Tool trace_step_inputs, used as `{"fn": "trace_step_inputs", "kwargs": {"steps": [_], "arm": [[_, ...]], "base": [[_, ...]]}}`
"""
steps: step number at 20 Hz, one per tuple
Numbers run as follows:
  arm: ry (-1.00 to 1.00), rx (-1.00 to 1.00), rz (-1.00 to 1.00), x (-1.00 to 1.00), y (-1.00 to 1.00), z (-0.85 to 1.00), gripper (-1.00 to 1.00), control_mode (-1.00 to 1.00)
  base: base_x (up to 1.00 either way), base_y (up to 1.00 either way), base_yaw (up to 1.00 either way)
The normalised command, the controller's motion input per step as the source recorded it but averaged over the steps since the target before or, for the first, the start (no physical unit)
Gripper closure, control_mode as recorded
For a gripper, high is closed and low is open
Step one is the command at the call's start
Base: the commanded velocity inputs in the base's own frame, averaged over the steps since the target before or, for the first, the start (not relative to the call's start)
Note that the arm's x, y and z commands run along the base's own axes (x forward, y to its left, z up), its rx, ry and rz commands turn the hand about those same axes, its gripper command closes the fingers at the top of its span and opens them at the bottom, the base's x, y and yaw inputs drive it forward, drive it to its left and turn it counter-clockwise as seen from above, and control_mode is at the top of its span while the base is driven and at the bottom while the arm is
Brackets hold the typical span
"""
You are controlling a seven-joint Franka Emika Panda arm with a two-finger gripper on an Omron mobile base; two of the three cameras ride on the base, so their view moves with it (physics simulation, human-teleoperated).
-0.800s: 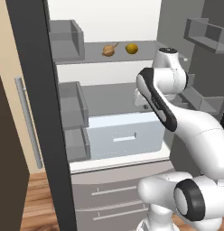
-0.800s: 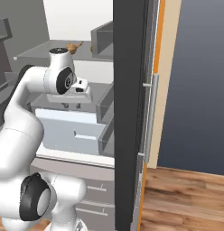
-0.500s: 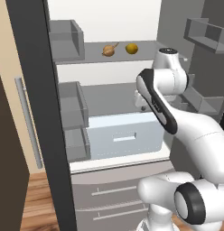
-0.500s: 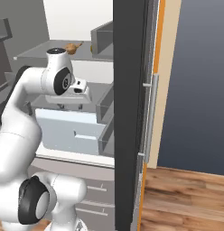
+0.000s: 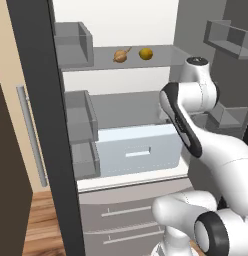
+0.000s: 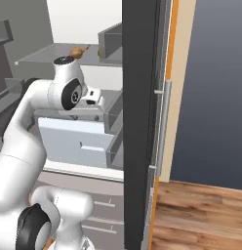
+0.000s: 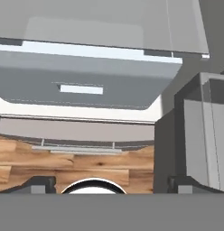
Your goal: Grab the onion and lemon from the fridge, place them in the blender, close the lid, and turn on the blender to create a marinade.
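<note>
fridge (image 5: 41, 125) open | lemon (image 5: 145, 53) beside onion (image 5: 121, 55), left base | pincer (image 7: 109, 182) spread

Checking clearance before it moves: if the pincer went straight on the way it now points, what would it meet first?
Probably the grey-brown drawer front below the fridge compartment, which sits ahead of the open pincer; depth is unclear.

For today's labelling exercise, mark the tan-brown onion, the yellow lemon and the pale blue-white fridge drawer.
tan-brown round onion (image 5: 120, 56), left base view, middle of the bulb.
smooth yellow lemon (image 5: 145, 53), left base view, centre of the fruit.
pale blue-white fridge drawer (image 5: 138, 150), left base view, front panel.
</note>
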Motion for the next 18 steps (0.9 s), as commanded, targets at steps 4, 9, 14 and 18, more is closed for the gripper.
{"fn": "trace_step_inputs", "kwargs": {"steps": [4, 9, 14, 18], "arm": [[0.02, 0.0, -0.17, 0.0, -0.94, 0.0, -1.0, -1.0], [0.0, 0.0, -0.2, -0.06, -0.61, 0.0, -1.0, -1.0], [-0.13, 0.0, -0.13, -0.25, 0.19, 0.1, -1.0, -1.0], [0.0, 0.04, 0.03, -0.15, 1.0, 0.0, -1.0, -1.0]], "base": [[0.0, 0.0, 0.0], [0.0, 0.0, 0.0], [0.0, 0.0, 0.0], [0.0, 0.0, 0.0]]}}
